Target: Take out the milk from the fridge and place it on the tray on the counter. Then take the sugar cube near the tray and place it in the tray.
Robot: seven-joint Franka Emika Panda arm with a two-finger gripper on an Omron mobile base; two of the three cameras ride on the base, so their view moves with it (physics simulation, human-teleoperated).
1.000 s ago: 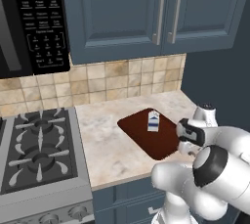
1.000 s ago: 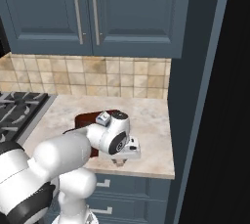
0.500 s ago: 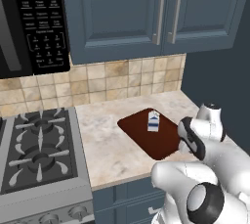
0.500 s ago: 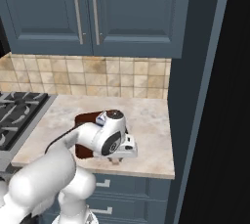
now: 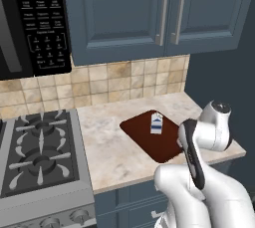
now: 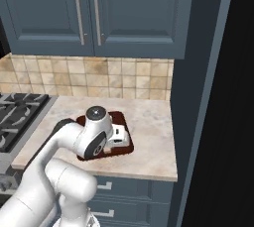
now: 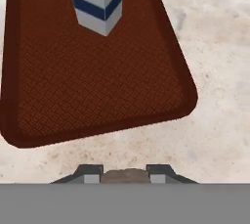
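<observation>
From the left base view, the arm has swung since a second ago: a round joint still stands just right of the tray (image 5: 149, 140), and the wrist has turned over the tray's near right corner. The milk (image 5: 156, 123) stands upright on the tray toward its far side, where it was before. The tray lies on the counter (image 5: 107, 147), with the stove (image 5: 37, 157) well to its left, the microwave (image 5: 30, 23) above the stove and the cabinet doors (image 5: 164, 8) above the tray. The white arm covers the tray's right corner.

From the right base view, the arm's upper link has dropped and now stretches from lower left up to the tray (image 6: 124, 144), hiding most of it; the milk is behind the wrist here. This side shows the tall dark fridge (image 6: 208, 97) panel standing right of the counter (image 6: 149, 122).

The hand view looks down on the tray (image 7: 97, 96) from its near edge, the milk (image 7: 96, 0) standing at the far side. The gripper (image 7: 124, 174) hovers over bare counter (image 7: 215, 71) just short of the tray, fingers (image 7: 90, 173) drawn together around a small brownish thing I cannot make out.
</observation>
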